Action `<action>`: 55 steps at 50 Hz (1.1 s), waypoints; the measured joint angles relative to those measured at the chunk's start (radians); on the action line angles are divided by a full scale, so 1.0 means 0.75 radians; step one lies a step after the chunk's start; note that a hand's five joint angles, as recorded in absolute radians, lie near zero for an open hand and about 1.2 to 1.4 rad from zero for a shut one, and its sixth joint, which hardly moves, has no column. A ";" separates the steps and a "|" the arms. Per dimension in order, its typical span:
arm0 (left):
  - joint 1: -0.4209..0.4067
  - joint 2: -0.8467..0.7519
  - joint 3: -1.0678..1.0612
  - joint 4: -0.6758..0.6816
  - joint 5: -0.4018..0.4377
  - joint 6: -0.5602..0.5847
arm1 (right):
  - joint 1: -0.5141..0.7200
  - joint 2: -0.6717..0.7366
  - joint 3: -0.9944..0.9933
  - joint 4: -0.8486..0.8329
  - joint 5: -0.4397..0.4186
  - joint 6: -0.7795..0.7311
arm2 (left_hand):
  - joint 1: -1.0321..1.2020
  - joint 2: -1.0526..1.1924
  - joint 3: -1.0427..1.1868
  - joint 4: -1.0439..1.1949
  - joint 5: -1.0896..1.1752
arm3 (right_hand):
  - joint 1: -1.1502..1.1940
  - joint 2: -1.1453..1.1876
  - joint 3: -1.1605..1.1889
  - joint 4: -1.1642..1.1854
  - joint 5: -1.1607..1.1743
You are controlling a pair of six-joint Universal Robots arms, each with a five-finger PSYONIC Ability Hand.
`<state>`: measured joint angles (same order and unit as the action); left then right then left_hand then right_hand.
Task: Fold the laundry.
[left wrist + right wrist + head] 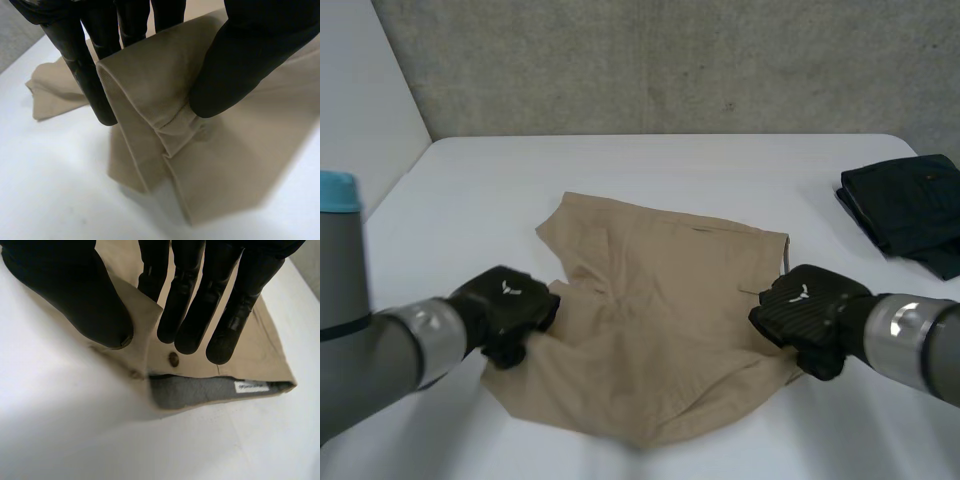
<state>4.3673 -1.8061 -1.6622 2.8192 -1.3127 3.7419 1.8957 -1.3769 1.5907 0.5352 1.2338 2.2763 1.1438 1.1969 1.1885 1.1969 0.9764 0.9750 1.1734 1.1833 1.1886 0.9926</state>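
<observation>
We see both hands holding tan shorts (pixel 660 300) that lie in the middle of the white table (pixel 670 165).

The shorts are rumpled and partly doubled over, creased across the middle, with the waist end toward our right arm. Our left hand (pixel 250 60) pinches a raised fold of a leg between thumb and fingers, so the cloth stands up in a soft ridge off the table. Our right hand (pixel 65 285) closes on the waistband, a flap of it caught between thumb and fingers; just past the fingertips we see a brown button (pixel 173 359), grey lining (pixel 200 392) and a small white label (pixel 251 386). A dark folded garment (pixel 905 210) sits well apart at the table's far right.
</observation>
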 measured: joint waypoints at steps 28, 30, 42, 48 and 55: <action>-0.073 -0.266 1.094 0.989 -0.249 -0.223 | 0.110 0.243 -1.031 -0.936 0.295 0.745 | 0.000 0.002 0.002 0.005 0.000 | 0.032 0.000 0.000 0.000 0.000; -0.071 -0.216 1.032 1.029 -0.258 -0.273 | 0.113 0.208 -1.012 -0.969 0.303 0.743 | 0.000 0.002 0.002 0.005 0.000 | 0.036 0.000 0.000 0.000 0.000; -0.064 -0.111 0.322 1.016 -0.217 -0.329 | 0.103 0.187 -0.526 -0.681 0.195 0.545 | 0.000 0.003 0.005 0.006 0.000 | 0.036 0.000 0.000 0.000 0.000; -0.065 -0.104 0.010 0.981 -0.137 -0.320 | 0.088 0.199 -0.222 -0.550 0.155 0.357 | 0.000 0.005 0.006 0.006 0.000 | -0.056 -0.114 -0.120 -0.110 -0.092; -0.077 -0.048 -0.134 0.874 -0.067 -0.319 | 0.028 0.223 -0.038 -0.624 0.157 0.315 | 0.000 0.005 0.006 0.006 0.000 | -0.649 -0.811 -0.822 -0.828 -0.793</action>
<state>4.3095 -1.8420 -1.7631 3.4750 -1.3629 3.5030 1.9171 -1.2101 1.5625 0.0674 1.3519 2.5125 1.1438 1.2005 1.1932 1.2015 0.9764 0.4884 0.5651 0.5667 0.5676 0.3982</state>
